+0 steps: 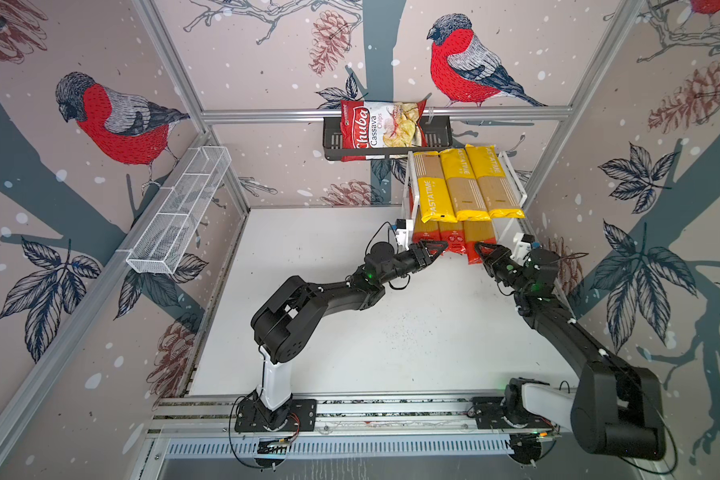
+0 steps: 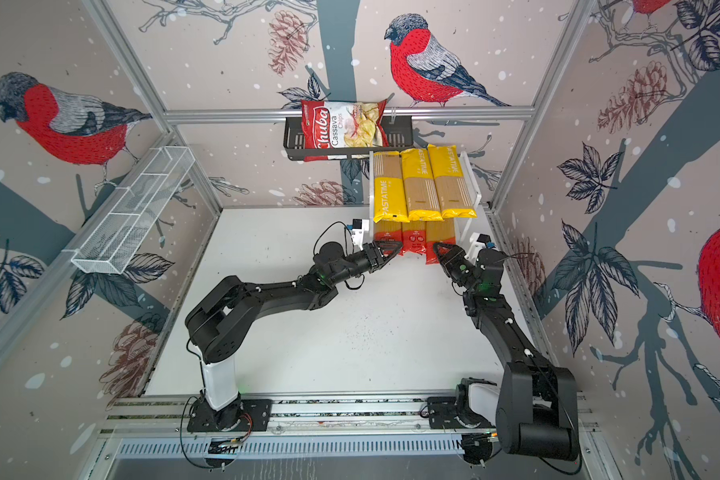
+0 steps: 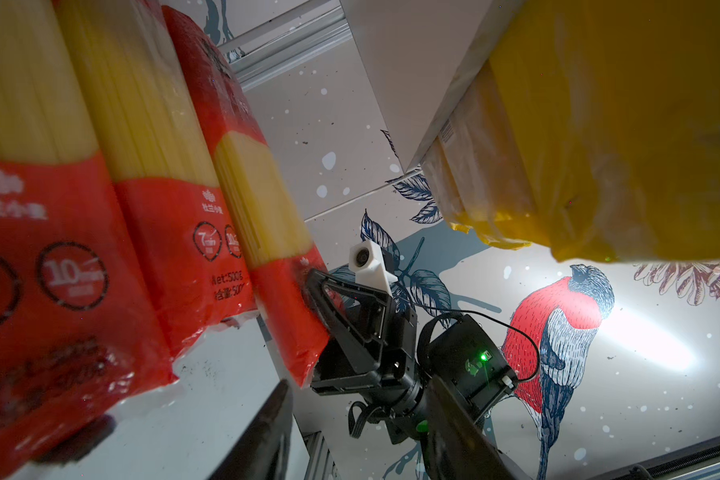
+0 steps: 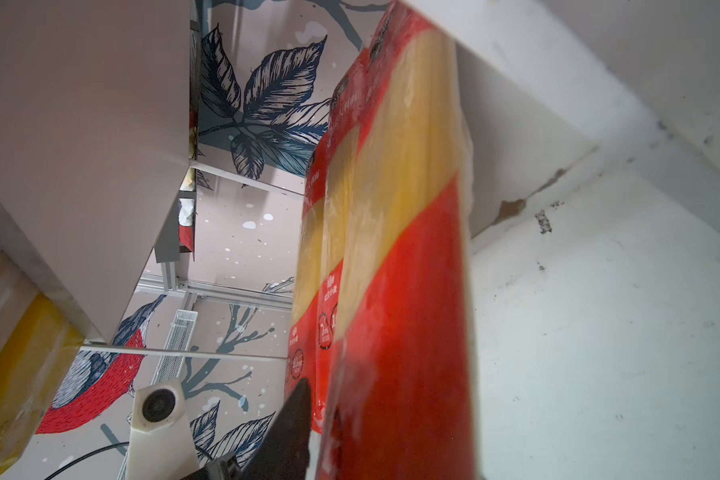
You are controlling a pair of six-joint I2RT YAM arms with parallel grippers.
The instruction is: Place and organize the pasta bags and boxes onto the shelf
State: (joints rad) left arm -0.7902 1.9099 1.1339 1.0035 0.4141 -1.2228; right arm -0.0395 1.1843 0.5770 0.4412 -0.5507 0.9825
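Both top views show the white shelf [image 1: 517,183] [image 2: 470,178] at the back right. Three yellow-and-tan PASTATIME packs [image 1: 462,187] lie side by side on its upper board. Three red spaghetti packs [image 1: 452,243] [image 3: 175,208] lie on the lower board. The rightmost red pack [image 1: 479,232] [image 4: 408,311] sticks out furthest. My right gripper [image 1: 482,249] [image 3: 329,299] straddles its near end. One of its fingers [image 4: 294,424] stands just off the pack and the other is hidden behind it. My left gripper [image 1: 441,248] [image 3: 362,440] is open and empty by the leftmost red pack's end.
A red-and-white cassava chips bag [image 1: 381,129] sits in the black wall basket [image 1: 437,133], just above and left of the shelf. A long white wire-mesh basket [image 1: 179,212] hangs on the left wall. The white tabletop [image 1: 350,311] stretches in front of the shelf.
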